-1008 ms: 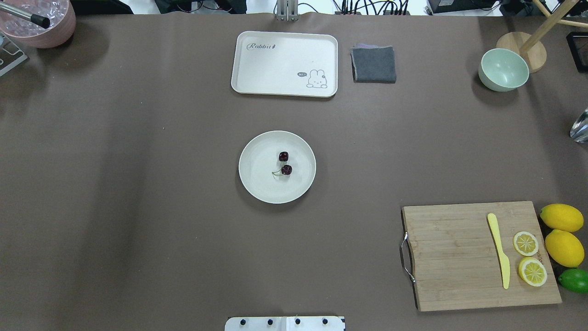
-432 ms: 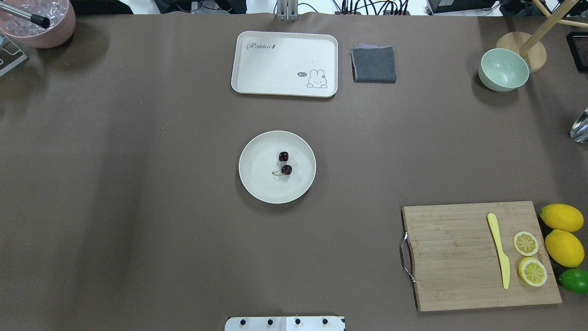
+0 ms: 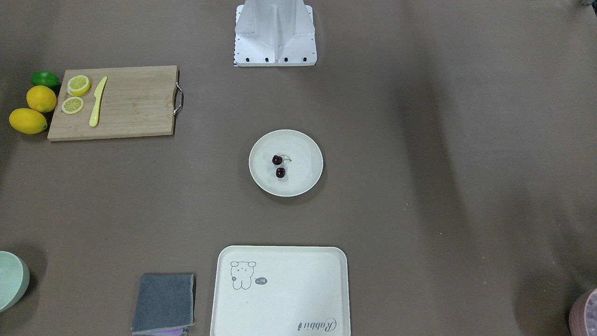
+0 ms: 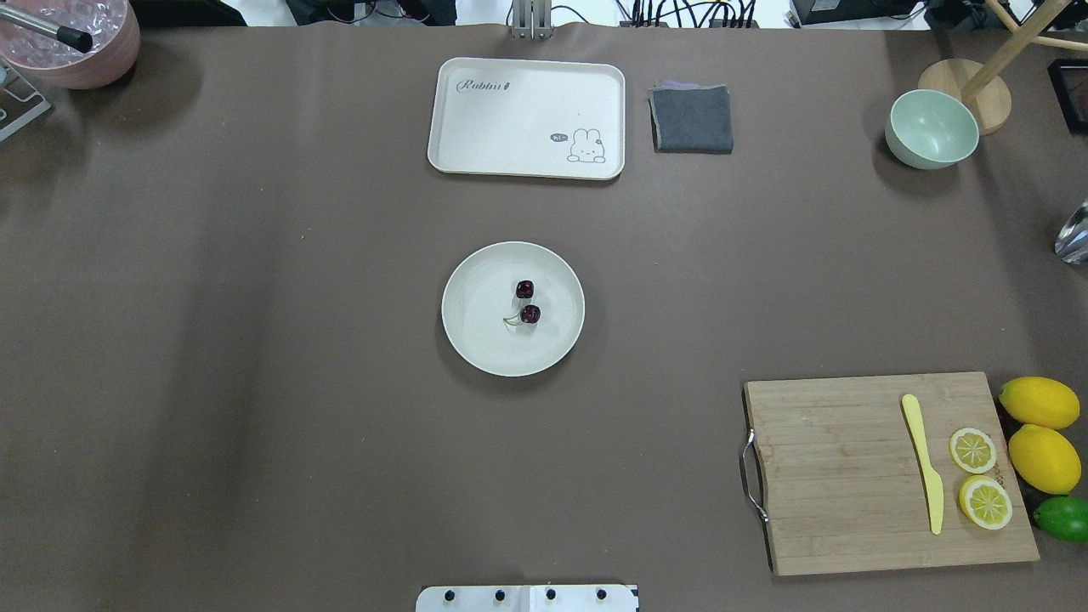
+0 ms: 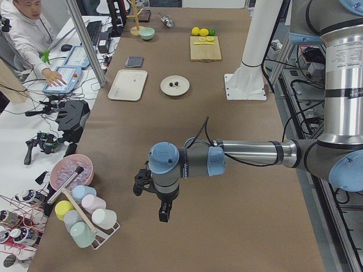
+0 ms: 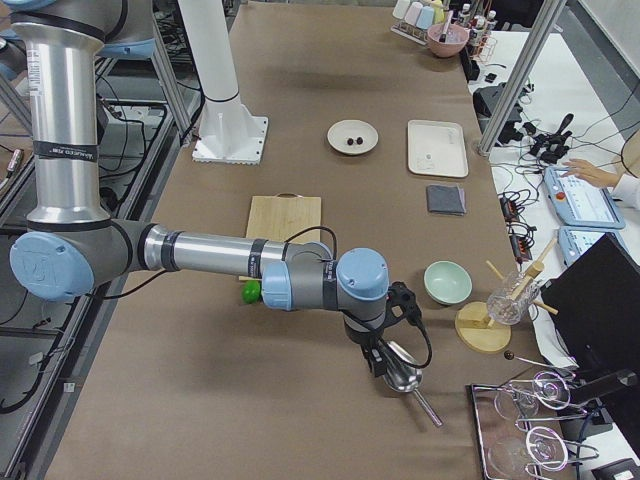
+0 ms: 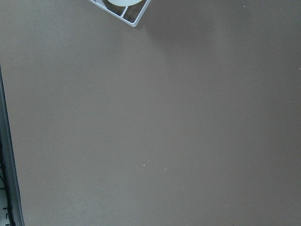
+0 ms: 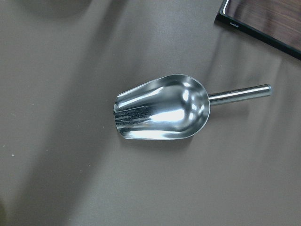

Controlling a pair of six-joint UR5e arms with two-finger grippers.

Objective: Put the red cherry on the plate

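Both pincers appear only in the side views, so I cannot tell whether either one is wide or narrow. Left pincer [image 5: 164,214] hangs point-down over bare brown bench [image 4: 255,382] at the robot's left end, near a white rack of pastel cups [image 5: 85,218] and a pink bowl [image 5: 68,170]. Its wrist camera sees only bench surface and a corner of that rack. Right pincer [image 6: 378,365] hangs over the bench's opposite end, directly above a shiny metal scoop [image 8: 162,108] that lies on its back, handle pointing away from the arm.

At the middle of the bench sits the plate [image 4: 480,336], round, cream-white and shallow. The red cherry [image 4: 529,314], two small dark glossy fruits joined by a thin pale stem, lies inside the plate, slightly towards the robot's right of its centre. Nothing touches it, and both arms are well apart from it.

Beyond the plate, away from the robot, lies a rectangular cream tray [image 4: 510,110] with a small cartoon animal drawn on it, and just beside that a folded grey cloth [image 4: 691,119]. Farther to the robot's right stands a pale green bowl [image 4: 932,127]. Near the robot on the same side lies a wooden cutting board [image 4: 841,476] carrying a yellow knife [image 4: 923,463] and two lemon slices [image 4: 972,450]. Two whole lemons [image 4: 1039,402] and a lime [image 4: 1062,518] sit against the board's outer edge.

In the left side view, a person [image 5: 25,37] sits at a desk past the bench, one hand on a tablet.
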